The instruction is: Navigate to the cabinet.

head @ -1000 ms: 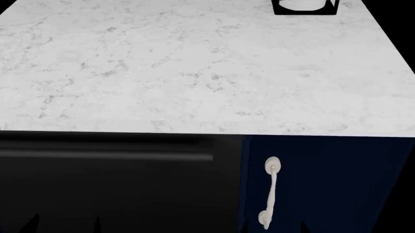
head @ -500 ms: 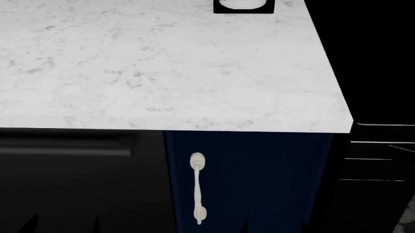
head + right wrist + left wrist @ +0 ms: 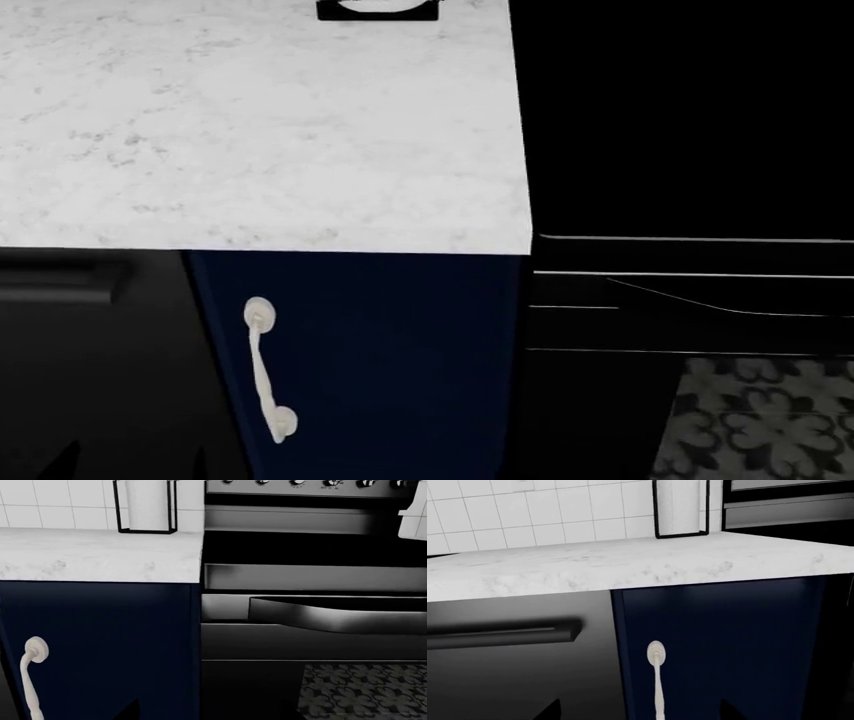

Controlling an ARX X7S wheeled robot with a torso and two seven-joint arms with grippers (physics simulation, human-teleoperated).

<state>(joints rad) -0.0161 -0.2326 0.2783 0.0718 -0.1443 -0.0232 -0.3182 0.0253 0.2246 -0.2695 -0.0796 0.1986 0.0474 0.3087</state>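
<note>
Cabinet (image 3: 360, 360) first, since it sits nearest us: the navy front fills the lower centre-left of the head frame, its cream handle (image 3: 266, 368) hanging upright at the lower left. Half a second ago that handle stood near the middle of the frame, and a second ago right of centre, so we judge that we are sliding rightward along the run, and the cabinet is slipping toward the left edge. Above it the white marble surface (image 3: 267, 130) now ends in the upper middle, with the black base of the paper towel holder (image 3: 378, 10) cut off at the top edge. To the right, the glossy black oven (image 3: 681, 300) has come into the frame, floral glass showing at the lower right. We would need to stop or ease back leftward to face the cabinet squarely. Neither gripper shows clearly; only dark tips at the bottom edges, so we cannot tell their state.
</note>
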